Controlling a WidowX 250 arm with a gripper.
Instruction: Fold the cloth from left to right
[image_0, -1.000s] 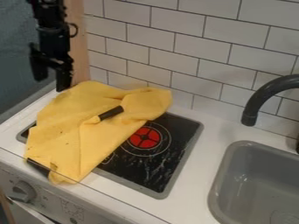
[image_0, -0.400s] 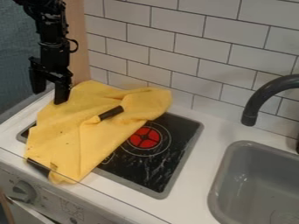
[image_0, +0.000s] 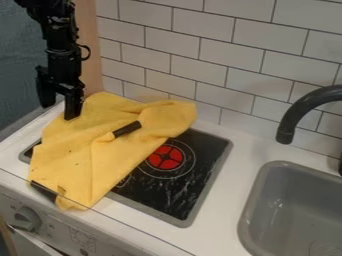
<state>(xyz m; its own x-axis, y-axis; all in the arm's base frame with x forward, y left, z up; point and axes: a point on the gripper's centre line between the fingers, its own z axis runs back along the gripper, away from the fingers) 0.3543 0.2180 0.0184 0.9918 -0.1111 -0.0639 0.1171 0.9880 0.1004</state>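
Black pincer (image_0: 59, 112) hangs at the far left, pointing down with its two fingers apart, released, one tip at the far left edge of the yellow cloth (image_0: 80, 155). Nearest, at left, a knob (image_0: 27, 219) sits on the stove's front panel. Behind it the cloth lies rumpled and slanting across the left part of the black cooktop (image_0: 180, 200), beside a red burner mark (image_0: 165, 157). A short dark bar (image_0: 127, 129) shows at a fold. At right is a grey sink (image_0: 287, 210), with a dark faucet (image_0: 294, 117) beyond; white tiles (image_0: 200, 50) stand farthest.
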